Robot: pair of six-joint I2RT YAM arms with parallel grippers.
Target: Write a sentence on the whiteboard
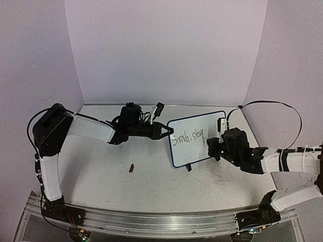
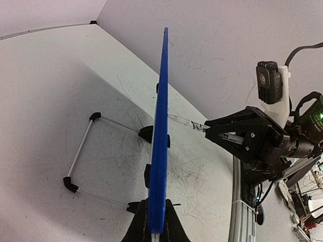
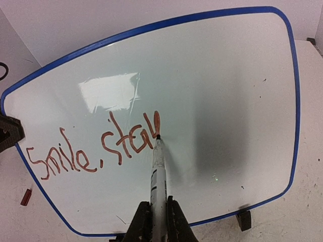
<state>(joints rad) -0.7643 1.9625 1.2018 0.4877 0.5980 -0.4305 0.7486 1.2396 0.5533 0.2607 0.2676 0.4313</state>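
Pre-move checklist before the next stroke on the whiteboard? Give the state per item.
1. Left gripper clamped on whiteboard edge: ok.
2. Right gripper clamped on marker: ok.
3. Marker tip on the whiteboard at the end of "stay": ok.
4. Sentence finished: not ok, it reads only "Smile, stay".
5. Bare whiteboard right of the writing for more words: ok.
6. Wire stand spread out behind the whiteboard: ok.
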